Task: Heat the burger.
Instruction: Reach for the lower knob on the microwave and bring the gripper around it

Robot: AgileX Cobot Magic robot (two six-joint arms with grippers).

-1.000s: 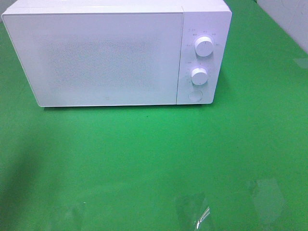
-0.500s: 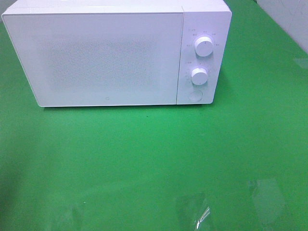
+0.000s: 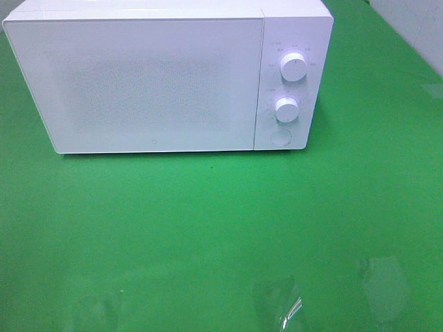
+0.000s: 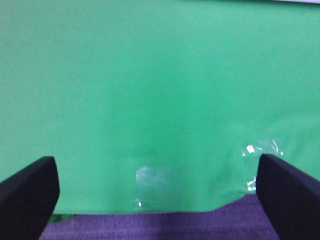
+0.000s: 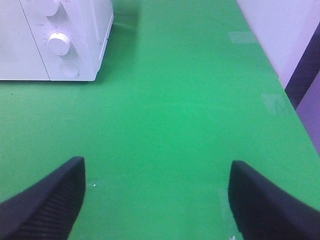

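Left end effector (image 4: 160, 197) and right end effector (image 5: 159, 200) hang wide open, empty, over the green bench (image 3: 221, 228); a closed white microwave (image 3: 166, 83) stands ahead of the right.

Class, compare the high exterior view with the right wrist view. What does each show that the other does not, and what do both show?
Only the exterior view shows the whole closed door of the microwave. Only the right wrist view shows the right claw, open with nothing between its fingers. Both show the green cloth, the lower knob and the round button.
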